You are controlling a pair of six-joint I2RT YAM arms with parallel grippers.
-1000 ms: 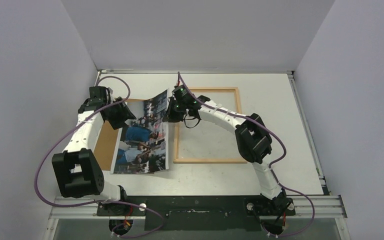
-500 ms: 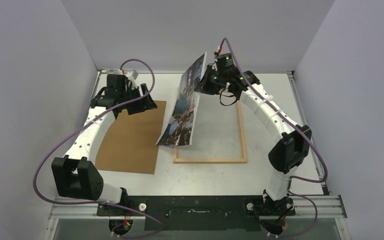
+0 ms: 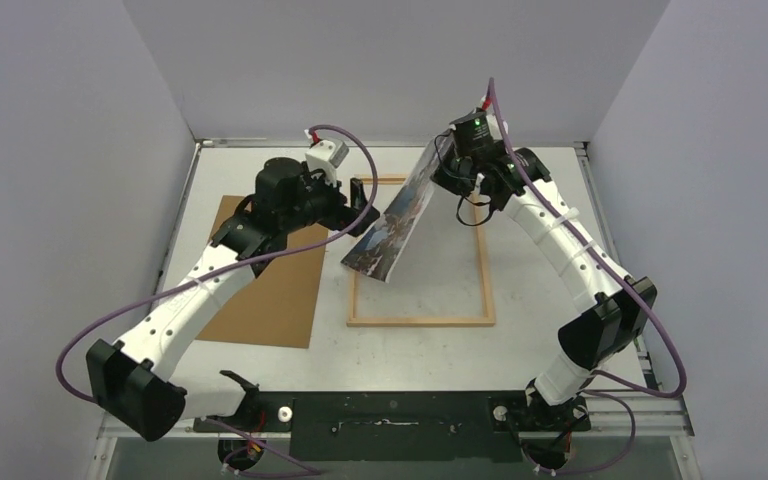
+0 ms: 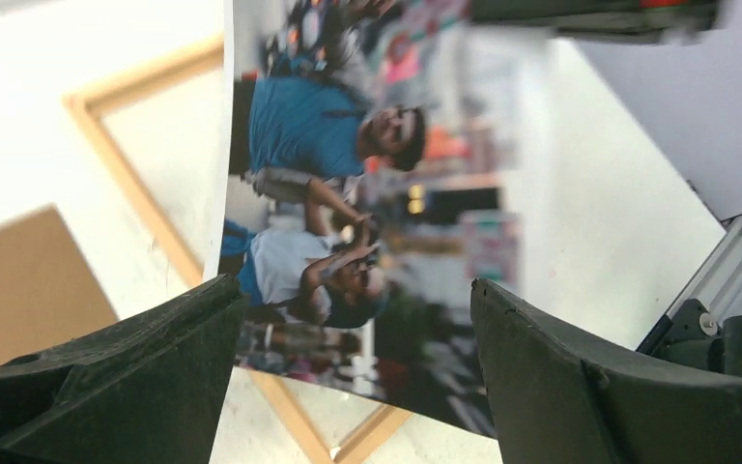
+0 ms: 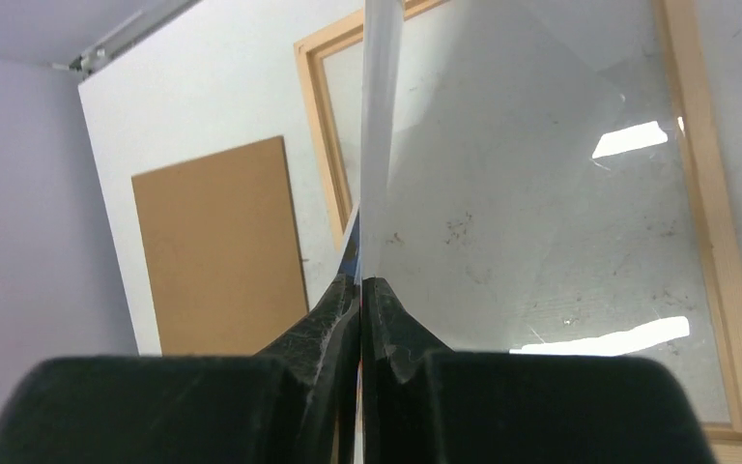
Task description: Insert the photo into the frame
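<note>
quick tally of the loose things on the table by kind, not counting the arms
photo: 1
frame: 1
brown backing board: 1
total: 3

Two robot arms: left arm point(image 3: 200, 290), right arm point(image 3: 570, 250). One photo point(image 3: 397, 215), centre. One wooden frame point(image 3: 420, 321), centre-right. One brown backing board point(image 3: 260, 300), centre-left.

High rear overview, close wrist views sharing photo point(image 4: 348, 193)
</note>
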